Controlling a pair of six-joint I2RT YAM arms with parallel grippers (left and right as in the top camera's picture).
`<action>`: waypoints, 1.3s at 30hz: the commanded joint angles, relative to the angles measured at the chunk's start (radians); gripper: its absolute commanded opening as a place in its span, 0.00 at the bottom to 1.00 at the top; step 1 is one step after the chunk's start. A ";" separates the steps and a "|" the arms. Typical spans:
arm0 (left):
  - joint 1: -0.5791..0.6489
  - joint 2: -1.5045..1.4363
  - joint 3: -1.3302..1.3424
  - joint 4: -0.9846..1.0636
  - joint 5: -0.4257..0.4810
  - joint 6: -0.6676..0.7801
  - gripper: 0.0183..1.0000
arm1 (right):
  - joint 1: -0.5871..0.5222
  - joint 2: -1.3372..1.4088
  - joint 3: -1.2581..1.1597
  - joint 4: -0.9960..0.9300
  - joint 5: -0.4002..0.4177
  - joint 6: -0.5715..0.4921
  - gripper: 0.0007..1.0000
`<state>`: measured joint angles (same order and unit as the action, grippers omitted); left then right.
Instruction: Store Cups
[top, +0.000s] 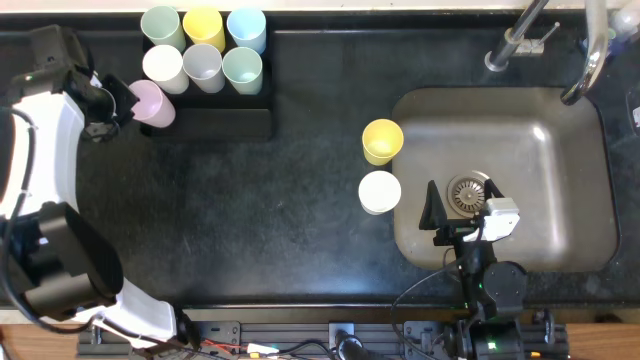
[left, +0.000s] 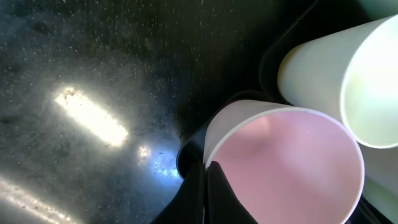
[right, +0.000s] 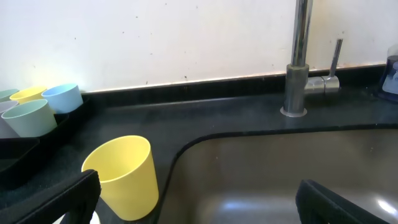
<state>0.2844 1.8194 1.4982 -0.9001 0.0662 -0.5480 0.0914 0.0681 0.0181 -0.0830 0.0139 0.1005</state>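
Right gripper (right: 199, 190): held nearest, over the near-left part of the sink (top: 560, 130), fingers spread wide with nothing between them. It is judged to be kept ready for the loose cups just to its left.

White cup (top: 379, 192): stood mouth up on the counter (top: 300, 200), just beside the sink's left rim and not yet stored.

Yellow cup (top: 382, 140): stood mouth up just beyond the white cup, at the same rim. The pair is judged to be placed within the right arm's easy reach.

Left gripper (top: 118, 103): seen far to the left, fingers pinched shut on the rim of the pink cup (top: 152, 103), one finger inside the mouth and one outside. A rim hold of this kind lets a cup be lowered straight down beside its neighbours.

Pink cup: held at the near-left corner of the tray (top: 215, 125), just beside a stored white cup. Whether its base is already set down cannot be told.

Tray: black, set at the far left of the counter. Its near row is bare but for the pink cup, apparently space for the cups not yet stored.

Stored cups (top: 203, 65): six, packed mouth up in the tray's two far rows.

Faucet (top: 515, 40): fixed at the far right, behind the sink.

Progress: judged well along, with two cups left by the sink.
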 joint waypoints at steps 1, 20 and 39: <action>-0.025 0.029 0.014 0.010 -0.029 -0.003 0.02 | -0.006 -0.008 -0.013 0.005 -0.003 0.005 1.00; -0.030 0.040 0.013 0.008 -0.043 -0.003 0.77 | -0.006 -0.008 -0.013 0.005 -0.003 0.005 1.00; -0.363 -0.192 0.131 -0.032 -0.014 0.239 1.00 | -0.006 -0.008 -0.013 0.005 -0.003 0.005 1.00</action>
<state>0.0601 1.6871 1.5539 -0.9340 0.0448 -0.4328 0.0914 0.0681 0.0181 -0.0830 0.0139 0.1009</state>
